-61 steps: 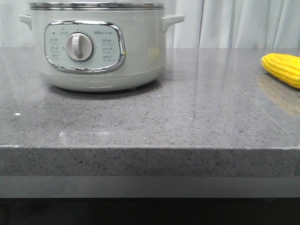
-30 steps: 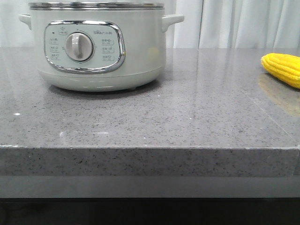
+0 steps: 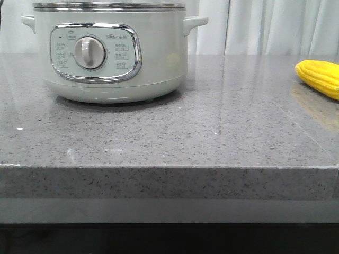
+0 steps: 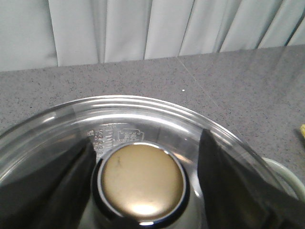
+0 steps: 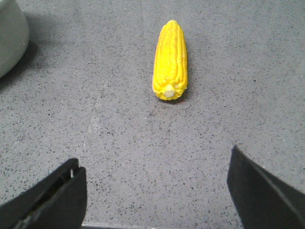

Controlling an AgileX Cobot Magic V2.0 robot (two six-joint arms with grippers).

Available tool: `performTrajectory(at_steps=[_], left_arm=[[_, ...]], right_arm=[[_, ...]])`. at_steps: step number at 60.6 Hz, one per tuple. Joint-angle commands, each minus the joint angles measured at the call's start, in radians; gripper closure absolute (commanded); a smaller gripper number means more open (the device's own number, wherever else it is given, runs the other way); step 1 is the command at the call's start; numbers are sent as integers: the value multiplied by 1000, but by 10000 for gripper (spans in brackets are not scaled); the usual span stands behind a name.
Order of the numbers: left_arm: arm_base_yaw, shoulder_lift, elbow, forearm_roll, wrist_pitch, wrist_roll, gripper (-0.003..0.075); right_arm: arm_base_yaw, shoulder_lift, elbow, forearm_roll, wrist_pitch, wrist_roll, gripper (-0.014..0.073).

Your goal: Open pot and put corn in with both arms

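Note:
The pale-green pot (image 3: 108,53) stands at the table's back left, its metal rim at the top edge of the front view. In the left wrist view its glass lid (image 4: 143,112) lies shut on it, with a round gold knob (image 4: 142,179) in the middle. My left gripper (image 4: 145,143) is open just above the lid, one dark finger on each side of the knob. The yellow corn (image 3: 320,76) lies on the table at the far right. My right gripper (image 5: 155,160) hangs open over the bare table, short of the corn (image 5: 170,59). Neither gripper shows in the front view.
The grey speckled stone table (image 3: 169,137) ends in a front edge close to the camera. White curtains (image 3: 265,26) hang behind it. A side handle (image 3: 195,22) sticks out of the pot toward the corn. The pot's wall (image 5: 9,36) shows in the right wrist view.

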Motion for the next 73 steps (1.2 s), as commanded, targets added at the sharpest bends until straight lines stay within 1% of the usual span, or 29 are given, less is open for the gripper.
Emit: performTrajectory(at_steps=[1, 6, 9, 15, 20, 25, 28, 37, 51, 62, 68, 73], left_arm=[[-9, -31, -37, -14, -89, -2, 272], [-9, -19, -37, -14, -90, -2, 277], [-9, -14, -37, -14, -90, -2, 300], [-9, -10, -37, -14, -90, -2, 394], [-9, -10, -37, -14, -92, -2, 457], [-9, -14, -37, -14, -101, -2, 500], [-9, -14, -37, -14, -111, -2, 511], [-9, -31, -62, -14, -122, -2, 514], [-9, -71, -187, -14, -100, -2, 514], [-7, -146, -267, 17, 28, -2, 514], [-7, -214, -274, 81, 99, -2, 514], [-7, -277, -274, 103, 175, -2, 514]], right_arm=[[-5, 11, -34, 1, -78, -8, -21], [-5, 11, -34, 1, -78, -8, -21], [-5, 11, -34, 1, -78, -8, -21], [-5, 11, -34, 1, -77, -8, -21], [-5, 11, -34, 1, -77, -8, -21], [-5, 11, -34, 1, -77, -8, -21], [-5, 11, -34, 1, -77, -8, -21], [-5, 11, -34, 1, -77, -8, -21], [-5, 11, -34, 1, -77, -8, -21], [-5, 11, -34, 1, -77, -8, -21], [-5, 11, -34, 1, -79, -8, -21], [-5, 11, -34, 1, -79, -8, -21]])
